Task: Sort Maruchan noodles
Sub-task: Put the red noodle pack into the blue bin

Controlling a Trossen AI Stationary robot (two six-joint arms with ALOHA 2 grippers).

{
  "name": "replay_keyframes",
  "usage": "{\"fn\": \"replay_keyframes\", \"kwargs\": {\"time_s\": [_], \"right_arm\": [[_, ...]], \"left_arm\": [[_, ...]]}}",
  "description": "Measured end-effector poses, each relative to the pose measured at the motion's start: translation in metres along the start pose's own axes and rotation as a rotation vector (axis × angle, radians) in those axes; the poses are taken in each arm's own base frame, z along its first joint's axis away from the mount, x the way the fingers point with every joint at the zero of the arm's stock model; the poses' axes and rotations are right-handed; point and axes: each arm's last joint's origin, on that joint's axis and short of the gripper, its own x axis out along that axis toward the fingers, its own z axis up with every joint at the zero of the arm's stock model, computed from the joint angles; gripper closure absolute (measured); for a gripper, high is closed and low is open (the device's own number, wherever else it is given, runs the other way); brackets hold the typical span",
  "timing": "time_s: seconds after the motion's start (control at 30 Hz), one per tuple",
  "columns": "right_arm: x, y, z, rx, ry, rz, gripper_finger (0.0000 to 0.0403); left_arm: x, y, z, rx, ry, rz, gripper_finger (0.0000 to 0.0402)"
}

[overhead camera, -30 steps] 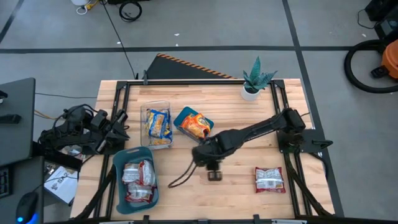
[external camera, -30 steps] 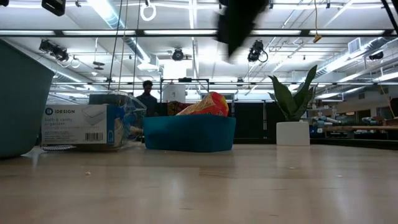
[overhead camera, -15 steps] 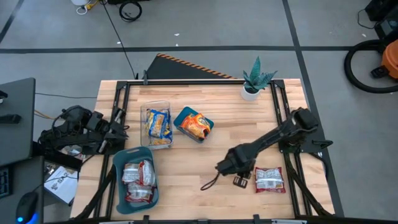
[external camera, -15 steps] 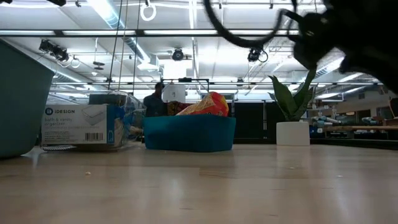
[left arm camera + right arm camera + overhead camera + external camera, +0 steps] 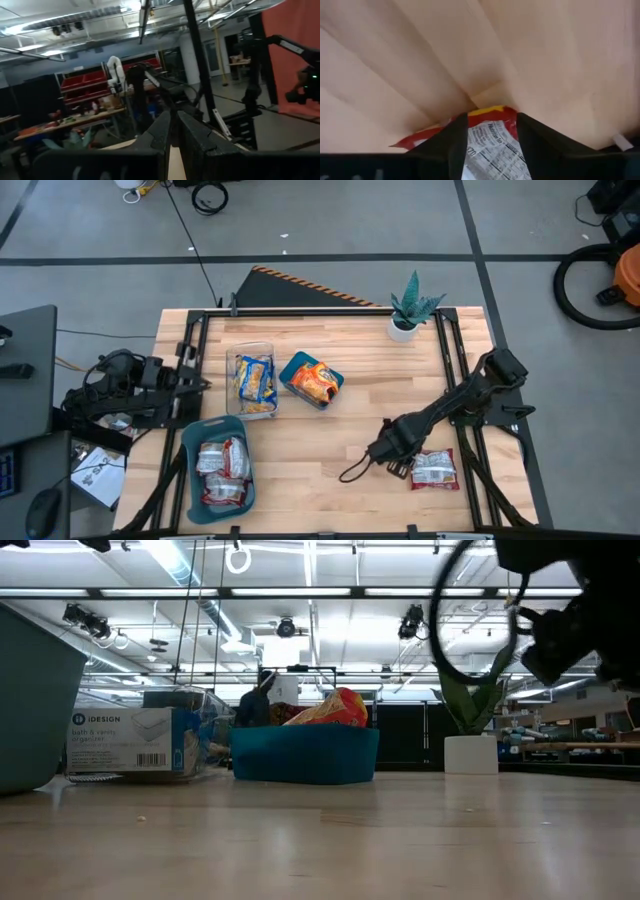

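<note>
Left gripper: parked at the table's left edge, fingers together.
Teal plastic bin: two red-and-silver packets visible.
Clear container: yellow-and-blue packets visible.
Small teal bin: one orange packet visible.
Right gripper: fingers spread over the lone crinkly red-and-silver ramen packet near the table's right edge.
Risk: the slick film may slide from an edge-on pinch.

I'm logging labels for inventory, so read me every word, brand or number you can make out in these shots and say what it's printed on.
"iDESIGN": on the paper label of the clear container, low view.
Smaller line under it, roughly "bath & vanity organizer": too small to be sure.
Barcode digits on that label: unreadable.
Nutrition panel on the red-and-white noodle packet between the right gripper's open fingers: headed "Nutrition Facts", small print too blurred to read.
Packets in the bins, high view: print too small.
</note>
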Motion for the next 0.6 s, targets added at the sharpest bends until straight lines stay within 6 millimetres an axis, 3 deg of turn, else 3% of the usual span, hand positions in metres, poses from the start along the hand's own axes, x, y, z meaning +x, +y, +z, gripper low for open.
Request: {"fn": "replay_keyframes", "kwargs": {"time_s": [0.17, 0.3, 0.43, 0.6], "right_arm": [[0.012, -0.001, -0.003, 0.013, 0.0, 0.009, 0.0206], [0.023, -0.001, -0.006, -0.009, 0.021, 0.037, 0.0215], [0.031, -0.003, -0.007, -0.013, 0.016, 0.036, 0.0262], [0.032, -0.004, -0.007, -0.026, 0.018, 0.034, 0.0355]], "left_arm": [[0.0, 0.001, 0.0, 0.029, 0.004, 0.018, 0.0365], [0.0, 0.001, 0.0, 0.035, 0.004, 0.017, 0.0365], [0.0, 0.001, 0.0, 0.036, 0.004, 0.017, 0.0365], [0.0, 0.001, 0.0, 0.033, 0.004, 0.017, 0.0365]]}}
